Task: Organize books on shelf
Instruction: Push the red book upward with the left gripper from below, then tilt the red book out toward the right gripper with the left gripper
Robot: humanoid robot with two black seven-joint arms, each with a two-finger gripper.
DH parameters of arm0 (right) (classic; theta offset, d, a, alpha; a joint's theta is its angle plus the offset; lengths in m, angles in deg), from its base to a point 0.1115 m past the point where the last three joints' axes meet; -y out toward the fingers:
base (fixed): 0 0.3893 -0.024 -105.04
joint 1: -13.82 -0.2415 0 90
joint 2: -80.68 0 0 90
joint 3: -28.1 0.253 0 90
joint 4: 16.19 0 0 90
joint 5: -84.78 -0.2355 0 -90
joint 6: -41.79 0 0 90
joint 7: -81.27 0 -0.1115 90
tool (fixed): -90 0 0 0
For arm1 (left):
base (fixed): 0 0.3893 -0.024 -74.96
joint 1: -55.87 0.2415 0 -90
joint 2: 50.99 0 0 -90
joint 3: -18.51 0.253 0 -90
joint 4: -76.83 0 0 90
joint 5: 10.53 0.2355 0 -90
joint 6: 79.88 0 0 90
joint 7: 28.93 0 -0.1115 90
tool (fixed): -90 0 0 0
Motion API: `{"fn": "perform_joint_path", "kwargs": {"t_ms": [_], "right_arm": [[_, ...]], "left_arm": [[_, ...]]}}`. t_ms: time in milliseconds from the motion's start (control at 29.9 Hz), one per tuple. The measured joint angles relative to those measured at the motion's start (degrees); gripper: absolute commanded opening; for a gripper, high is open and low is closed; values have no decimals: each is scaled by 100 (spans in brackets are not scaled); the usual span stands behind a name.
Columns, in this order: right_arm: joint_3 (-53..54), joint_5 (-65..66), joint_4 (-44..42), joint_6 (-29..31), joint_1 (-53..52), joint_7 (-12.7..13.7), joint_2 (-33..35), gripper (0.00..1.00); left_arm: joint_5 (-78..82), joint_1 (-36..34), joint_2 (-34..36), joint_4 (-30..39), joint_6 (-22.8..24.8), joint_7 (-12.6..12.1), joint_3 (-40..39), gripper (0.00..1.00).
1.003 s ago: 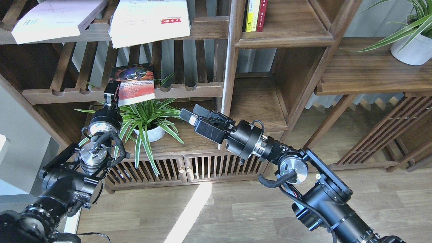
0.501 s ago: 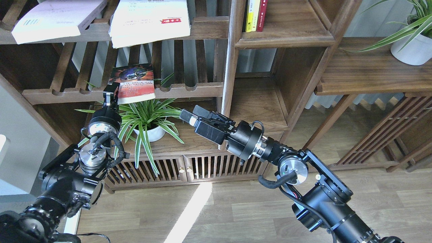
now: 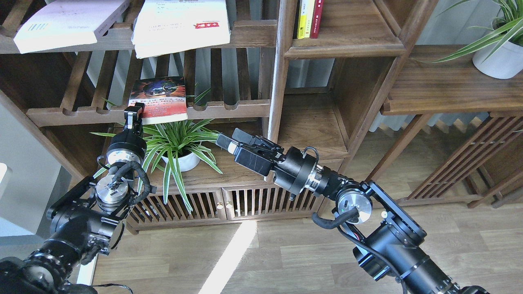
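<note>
The left hand (image 3: 135, 112) sits where it was a second ago, at the near left corner of the dark red-black book (image 3: 158, 99), which has settled flatter on the middle slatted rack (image 3: 229, 107), its cover now squarer to the rail. The hand is seen end-on, and I cannot tell whether its fingers are apart, together or still pinching the book's corner; it touches or overlaps that corner. The right hand (image 3: 229, 139) has drifted slightly left and down, its fingers apart and holding nothing, hovering just to the right of the small plant (image 3: 179, 141).

On the upper slatted rack (image 3: 253, 32) the pale lavender-white book (image 3: 65, 22) lies at the left and the larger white book (image 3: 179, 24) with the red mark lies beside it, its near edge overhanging the rail; both are unchanged. The narrow shelf (image 3: 310, 126) to the right of the upright post shows only its bare plank. The compartment above it (image 3: 347, 38) holds one yellow spine, one pale spine and one red spine (image 3: 309, 16) standing upright at its left wall. The small plant's white pot (image 3: 184, 160) stands on the cabinet top below the racks, and a second white plant pot (image 3: 496, 59) stands on the wide board (image 3: 441, 94) at the far right.
</note>
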Motion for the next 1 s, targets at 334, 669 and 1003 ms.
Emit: {"fn": "perform_joint_path", "kwargs": {"t_ms": [334,669,1003], "right_arm": [[-40,-49,-103,106,151,0,0,100],[-183,-120,-261,150,265,-15,0,100],[-441,-132,-264,154,388,-18,0,100]], "left_arm": [[72,311,0,184,756,243,343,3],[158,1467,145,1275,766,183,518,2],[335,1879,561,1875,761,142,464,2]]}}
